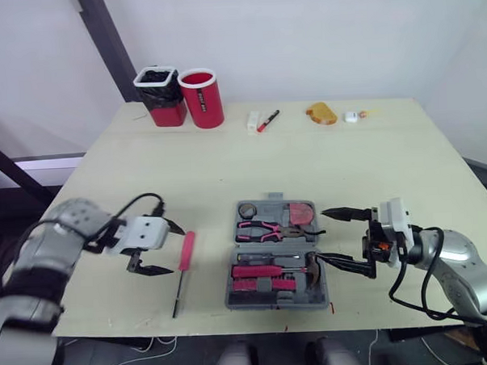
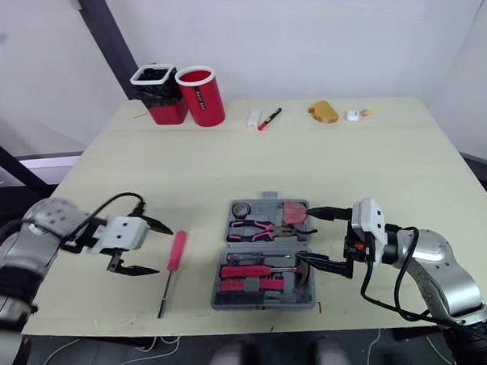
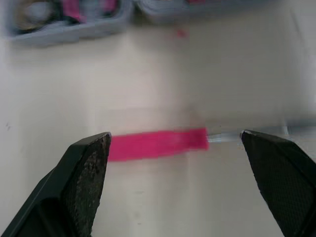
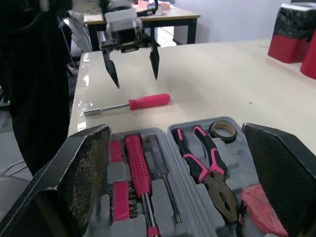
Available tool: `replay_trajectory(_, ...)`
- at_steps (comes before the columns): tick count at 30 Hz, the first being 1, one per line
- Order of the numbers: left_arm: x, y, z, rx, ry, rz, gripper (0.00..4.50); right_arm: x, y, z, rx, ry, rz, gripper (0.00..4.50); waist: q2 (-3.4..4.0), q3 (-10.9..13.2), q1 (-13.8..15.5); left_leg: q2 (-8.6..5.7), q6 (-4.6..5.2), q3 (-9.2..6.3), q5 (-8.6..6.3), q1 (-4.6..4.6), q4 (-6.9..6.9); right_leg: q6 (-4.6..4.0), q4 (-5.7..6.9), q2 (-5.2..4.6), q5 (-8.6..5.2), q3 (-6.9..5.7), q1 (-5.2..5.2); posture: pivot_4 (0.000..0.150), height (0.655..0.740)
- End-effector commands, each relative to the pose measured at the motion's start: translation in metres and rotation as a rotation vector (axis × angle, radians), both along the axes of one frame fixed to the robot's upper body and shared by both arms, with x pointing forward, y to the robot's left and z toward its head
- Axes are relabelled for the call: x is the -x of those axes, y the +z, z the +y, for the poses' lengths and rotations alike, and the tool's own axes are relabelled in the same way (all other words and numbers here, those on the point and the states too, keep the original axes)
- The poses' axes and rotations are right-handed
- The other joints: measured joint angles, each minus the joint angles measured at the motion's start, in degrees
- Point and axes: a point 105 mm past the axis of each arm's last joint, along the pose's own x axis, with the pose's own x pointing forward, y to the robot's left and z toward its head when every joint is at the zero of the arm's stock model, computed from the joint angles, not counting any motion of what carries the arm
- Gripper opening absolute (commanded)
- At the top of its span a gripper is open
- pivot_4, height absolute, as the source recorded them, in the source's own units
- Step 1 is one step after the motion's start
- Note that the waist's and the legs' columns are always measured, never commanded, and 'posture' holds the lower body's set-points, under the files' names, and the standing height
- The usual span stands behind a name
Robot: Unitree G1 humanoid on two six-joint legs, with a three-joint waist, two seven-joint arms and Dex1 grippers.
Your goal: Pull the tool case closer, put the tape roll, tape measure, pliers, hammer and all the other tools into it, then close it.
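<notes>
Table: pale wooden table (image 1: 227, 167); the work sits near its front edge.
Case: grey plastic tool case (image 1: 269, 305), lying open and flat close to the robot; the pull looks done, the lid not yet shut.
Already inside: small dark tape roll (image 1: 247, 210) in a far corner pocket; pink-handled pliers (image 1: 266, 227) beside it; red tape measure (image 1: 300, 213) in the far right pocket; hammer (image 1: 310, 270) in the near half, its head towards the right wall; other pink-handled tools fill the slots beside it.
Left out: pink-handled screwdriver with a bare steel shaft (image 1: 182, 274), flat on the table just left of the case, shaft pointing to the front edge.
Left gripper (image 1: 178, 251): fingers spread wide, holding nothing; it hangs just beside the screwdriver handle, apart from it, seemingly above table height.
Right gripper (image 1: 320, 236): fingers spread, holding nothing; it sits at the case's right wall, one finger near the tape measure, the other near the hammer head.
Step in hand: judged to be the pickup of the screwdriver.
Risk, grasp: the left fingers line up along the tool's length, not across it; closing this way may meet the handle end-on and skid it away.
Risk, roll: the round handle could roll sideways if nudged.
Risk, case: the right fingers could knock the seated hammer or shift the case.
</notes>
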Motion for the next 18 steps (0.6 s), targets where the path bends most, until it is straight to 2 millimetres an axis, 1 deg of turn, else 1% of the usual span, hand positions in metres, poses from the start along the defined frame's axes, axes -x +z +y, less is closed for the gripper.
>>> replay_trajectory(1, -0.001, -0.003, 0.007, -0.207, -0.197, 0.049, 4.45, 0.003, 0.011, -0.003, -0.008, -0.015, -0.045, 4.50, -0.01, 0.00, 0.00, 0.00, 0.00, 0.02, 0.00, -0.01, -0.01, 0.00, -0.02, 0.00, 0.00, 0.03, -0.01, 0.150, 0.7400)
replay_trajectory(4, -0.011, -0.003, 0.003, -0.311, -0.304, 0.056, 4.45, 0.004, 0.011, -0.004, -0.008, -0.020, -0.042, 4.50, -0.03, 0.01, 0.05, 0.00, 0.01, 0.02, -0.01, -0.04, -0.01, 0.03, -0.11, 0.00, 0.01, 0.03, 0.00, 0.150, 0.7400)
replay_trajectory(7, -0.014, -0.007, -0.004, -0.402, -0.427, 0.079, 4.45, 0.004, 0.012, -0.004, -0.007, -0.022, -0.044, 4.50, -0.03, 0.01, 0.03, 0.00, 0.02, 0.03, -0.01, -0.09, 0.00, 0.08, -0.20, 0.00, 0.05, 0.03, 0.01, 0.150, 0.7400)
replay_trajectory(12, -0.019, -0.015, -0.022, -0.473, -0.612, 0.057, 4.45, 0.005, 0.012, -0.005, -0.002, -0.027, -0.046, 4.50, -0.05, 0.01, -0.12, -0.01, 0.02, 0.07, -0.01, -0.10, 0.00, 0.13, -0.26, 0.00, 0.08, 0.09, 0.02, 0.150, 0.7400)
replay_trajectory(18, -0.022, -0.024, -0.030, -0.538, -0.747, 0.013, 4.45, 0.006, 0.013, -0.007, 0.001, -0.045, -0.049, 4.50, -0.06, 0.02, -0.05, -0.01, 0.03, 0.04, -0.02, -0.10, 0.00, 0.16, -0.26, 0.01, 0.09, 0.09, 0.02, 0.150, 0.7400)
